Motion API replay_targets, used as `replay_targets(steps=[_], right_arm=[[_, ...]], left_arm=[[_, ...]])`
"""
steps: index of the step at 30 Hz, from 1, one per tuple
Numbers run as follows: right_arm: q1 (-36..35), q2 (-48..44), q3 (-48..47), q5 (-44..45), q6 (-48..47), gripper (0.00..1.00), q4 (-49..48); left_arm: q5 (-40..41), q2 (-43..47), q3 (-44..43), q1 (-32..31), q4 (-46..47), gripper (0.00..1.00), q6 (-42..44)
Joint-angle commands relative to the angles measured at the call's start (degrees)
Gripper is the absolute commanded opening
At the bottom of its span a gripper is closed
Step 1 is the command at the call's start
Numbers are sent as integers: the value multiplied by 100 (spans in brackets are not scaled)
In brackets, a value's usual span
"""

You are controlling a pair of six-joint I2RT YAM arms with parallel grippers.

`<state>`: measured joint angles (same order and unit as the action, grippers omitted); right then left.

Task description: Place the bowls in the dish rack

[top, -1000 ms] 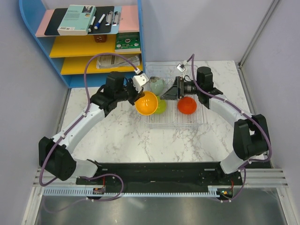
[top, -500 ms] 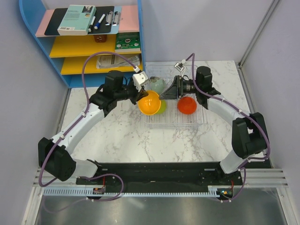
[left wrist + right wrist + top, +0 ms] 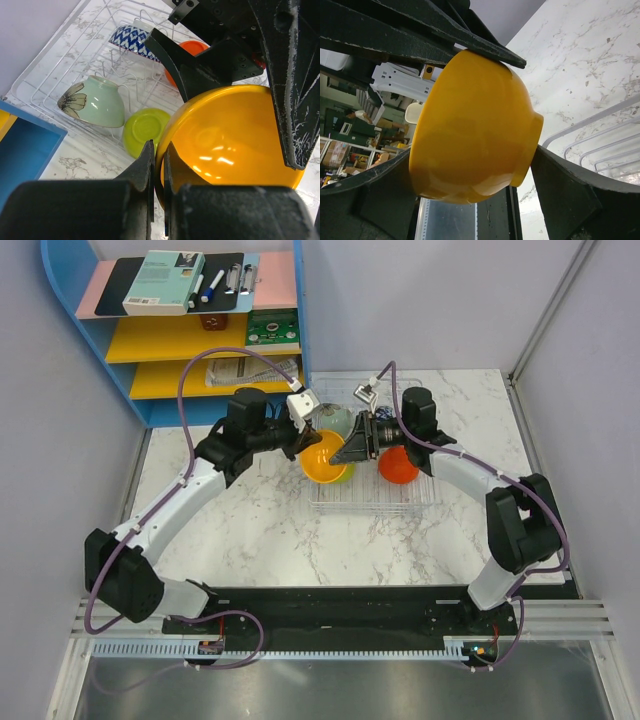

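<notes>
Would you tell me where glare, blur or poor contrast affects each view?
Left wrist: bright glare spots inside the orange bowl, and the fingers of the left gripper are soft, too near the lens. Right wrist: the orange bowl fills the frame with a mild sheen. Top external: even light, but the clear dish rack barely stands out on the marble table.

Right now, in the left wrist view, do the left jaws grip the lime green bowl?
No, the left jaws pinch the orange bowl's rim, while the lime green bowl lies in the dish rack.
</notes>
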<state>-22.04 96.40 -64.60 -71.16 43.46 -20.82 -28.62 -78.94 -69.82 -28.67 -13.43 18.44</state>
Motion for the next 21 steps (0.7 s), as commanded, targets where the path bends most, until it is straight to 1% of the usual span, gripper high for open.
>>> replay_targets(steps=[1, 4, 11, 17, 20, 21], right_arm=[[-11, 28, -141, -267, -4, 91, -317], [-11, 28, -132, -372, -13, 90, -326], [77, 89, -149, -610, 4, 92, -326], [148, 107, -132, -663, 100, 93, -431], [200, 116, -44, -654, 381, 92, -870], [218, 133, 26, -654, 687, 92, -1271]], left_arm=[[-12, 10, -278, -43, 394, 2, -183], [23, 1, -260, -43, 394, 2, -174], [93, 80, -199, -43, 403, 2, -112], [120, 133, -146, -43, 447, 2, -95], [120, 168, -102, -43, 482, 2, -103], [120, 177, -76, -43, 473, 2, -103]])
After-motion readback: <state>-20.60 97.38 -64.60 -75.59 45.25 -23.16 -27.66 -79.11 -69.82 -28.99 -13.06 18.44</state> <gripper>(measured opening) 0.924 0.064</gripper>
